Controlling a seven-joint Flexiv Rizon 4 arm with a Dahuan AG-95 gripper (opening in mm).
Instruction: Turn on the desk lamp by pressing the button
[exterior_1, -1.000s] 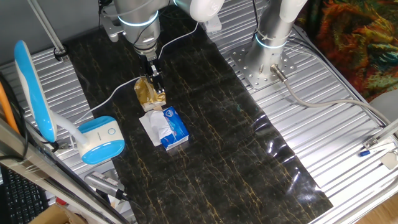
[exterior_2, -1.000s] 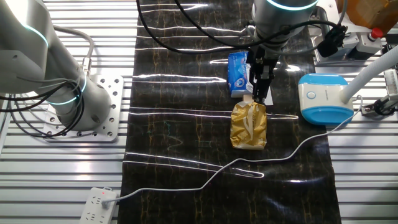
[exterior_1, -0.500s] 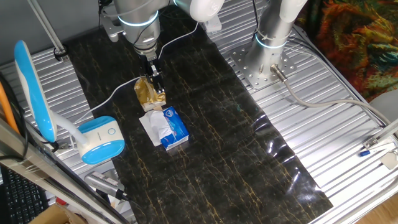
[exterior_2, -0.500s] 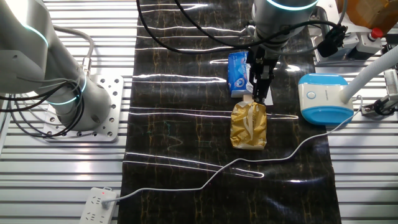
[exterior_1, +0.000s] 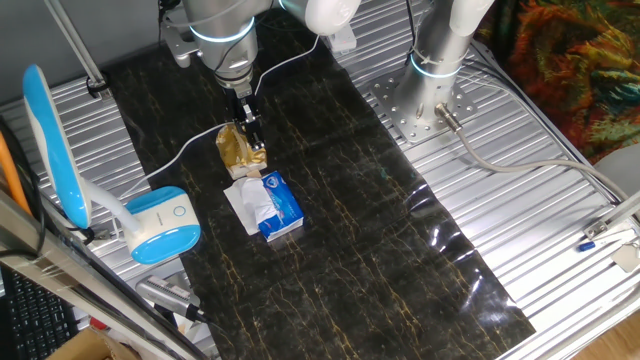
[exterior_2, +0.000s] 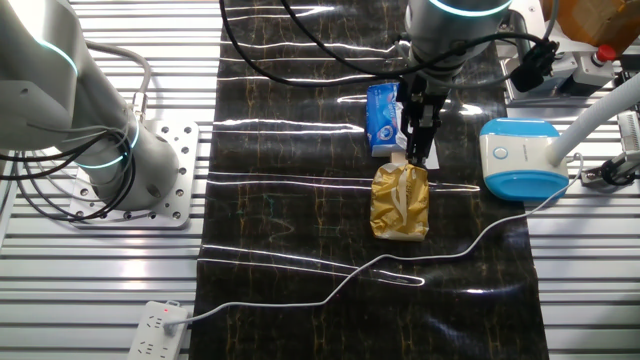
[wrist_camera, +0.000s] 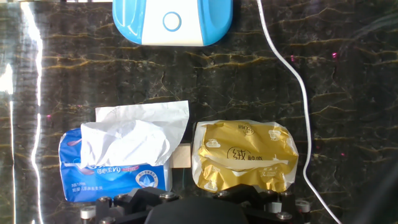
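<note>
Nothing has moved since the earlier frames; arm, packets and lamp sit as before.

Gripper (exterior_1: 254, 143): hangs well above the dark marbled mat (exterior_1: 380, 200), tip high above the two packets. Fingers are open, though both fixed views show only one dark stack of fingers; the hand view shows them spread apart along its bottom edge.

Desk lamp (exterior_1: 160, 225): blue-and-white base at the mat's edge, well apart from the gripper. Round button (wrist_camera: 172, 21) on top of the base, uncovered. White neck rises to the long blue head (exterior_1: 50, 140). In the hand view the base is cut off by the top edge; in the other fixed view the head lies out of frame.

Blue tissue packet (exterior_1: 280, 205): opened, white tissue (wrist_camera: 134, 134) pulled up and spilling out of its slot.

Gold packet (exterior_2: 400, 200): crinkled foil, just beside the blue one; contents not visible. A small tan object (wrist_camera: 181, 155) shows between them, mostly hidden.

White cable (exterior_2: 420, 262): crosses the mat to a power strip (exterior_2: 160, 325), partly cut off.
</note>
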